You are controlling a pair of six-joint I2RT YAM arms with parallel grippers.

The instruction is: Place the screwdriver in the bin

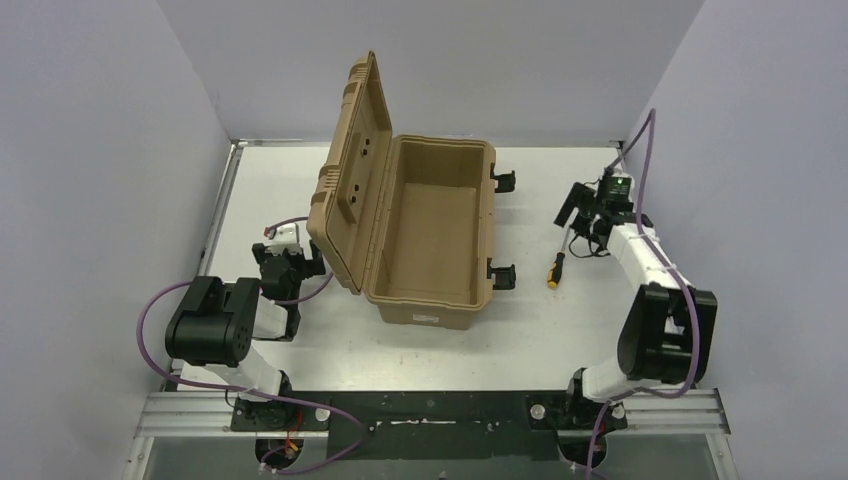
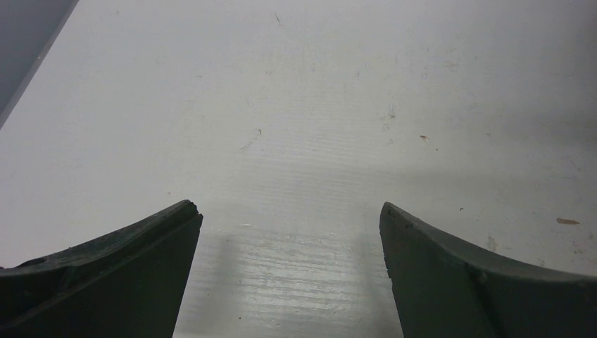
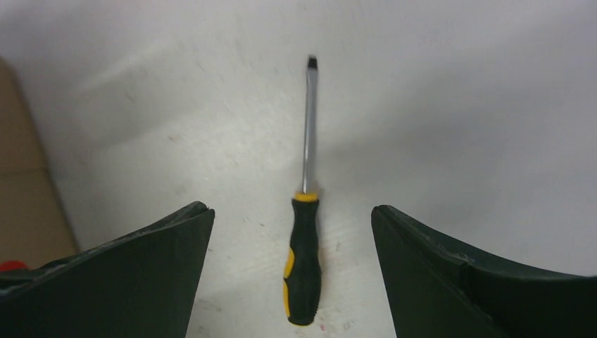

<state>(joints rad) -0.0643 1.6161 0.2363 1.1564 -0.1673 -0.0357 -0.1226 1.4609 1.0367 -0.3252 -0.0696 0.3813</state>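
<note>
The screwdriver [image 1: 556, 264] lies flat on the white table, right of the bin [image 1: 432, 232], with its yellow-and-black handle toward the near side. The bin is a tan case with its lid [image 1: 350, 170] standing open, and its inside looks empty. My right gripper [image 1: 585, 213] hangs open above the screwdriver's shaft end. In the right wrist view the screwdriver [image 3: 303, 260] lies between the spread fingers of that gripper [image 3: 292, 211], touching neither. My left gripper [image 1: 295, 266] is open beside the lid's left side. In the left wrist view that gripper [image 2: 290, 211] has only bare table between its fingers.
Two black latches [image 1: 503, 181] [image 1: 500, 274] stick out from the bin's right wall toward the screwdriver. Grey walls close in the table on the left, back and right. A corner of the tan bin [image 3: 17, 176] shows at the left edge of the right wrist view.
</note>
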